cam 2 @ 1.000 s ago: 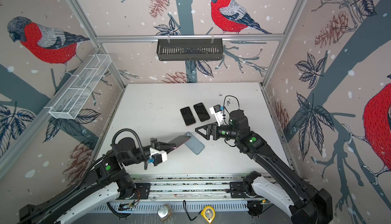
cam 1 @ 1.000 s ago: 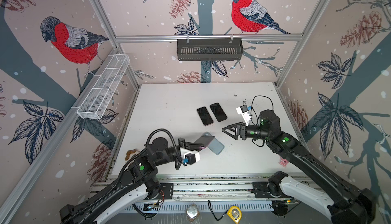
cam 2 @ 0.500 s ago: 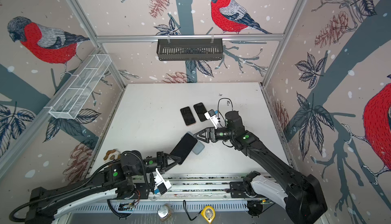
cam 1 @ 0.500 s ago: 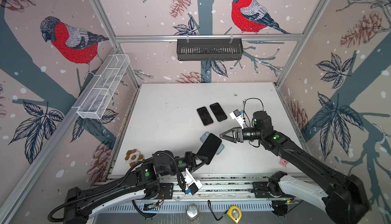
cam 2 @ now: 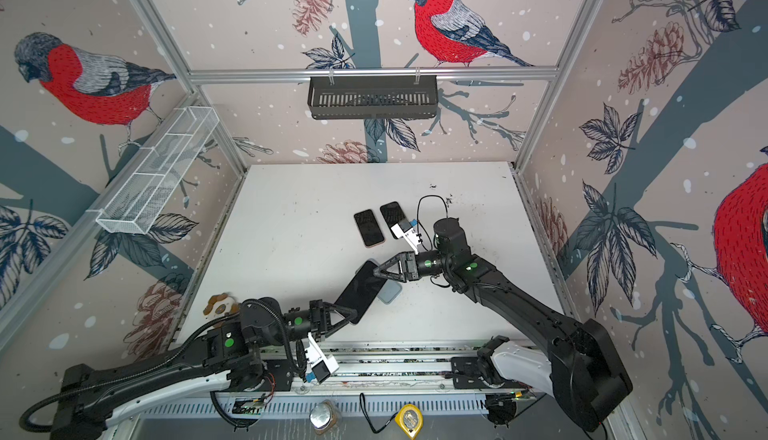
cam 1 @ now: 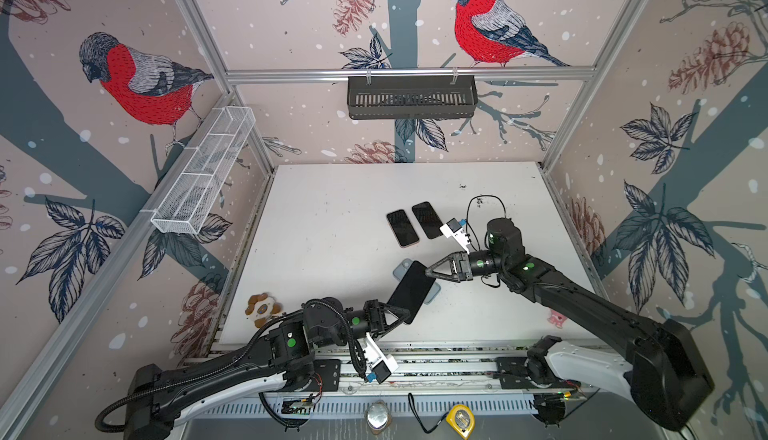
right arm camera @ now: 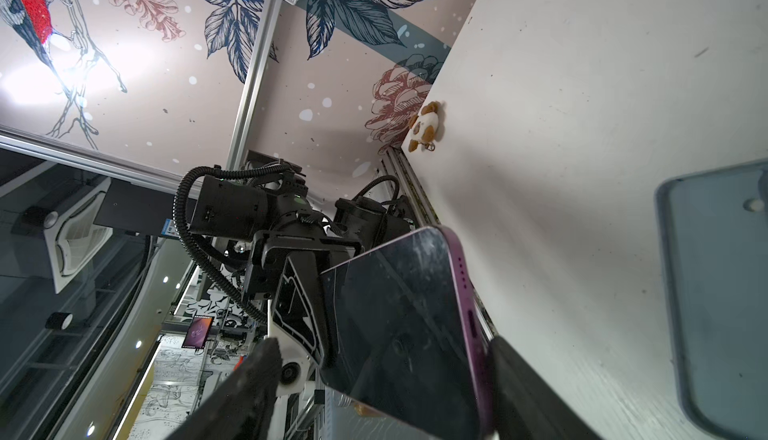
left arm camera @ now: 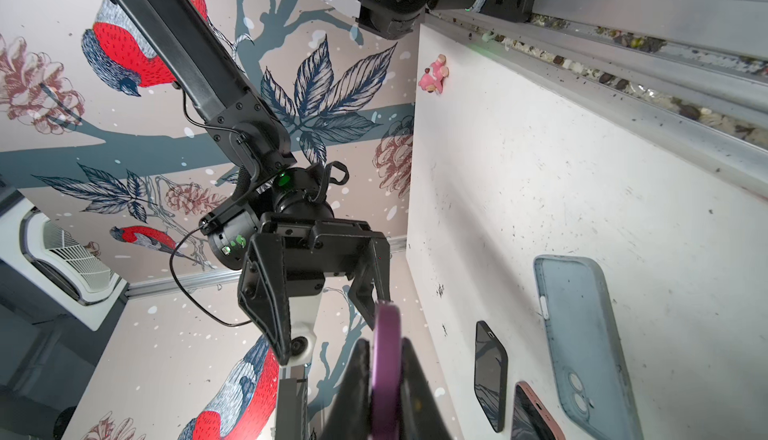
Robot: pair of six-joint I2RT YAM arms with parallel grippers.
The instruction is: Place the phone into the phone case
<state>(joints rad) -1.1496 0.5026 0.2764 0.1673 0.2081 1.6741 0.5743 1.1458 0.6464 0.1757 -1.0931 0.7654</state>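
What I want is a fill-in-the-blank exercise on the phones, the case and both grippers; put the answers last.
1. The left gripper is shut on a phone whose edge is ____.
2. On the right gripper the jaws stand ____, one on each side of that phone's free end.
3. The blue-grey phone case lies flat on the table and is ____.
4. Farther back, ____ other phones lie side by side.
Answers: purple; open; empty; two.

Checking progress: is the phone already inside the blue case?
No: the left gripper holds the phone aloft, and the case lies empty.
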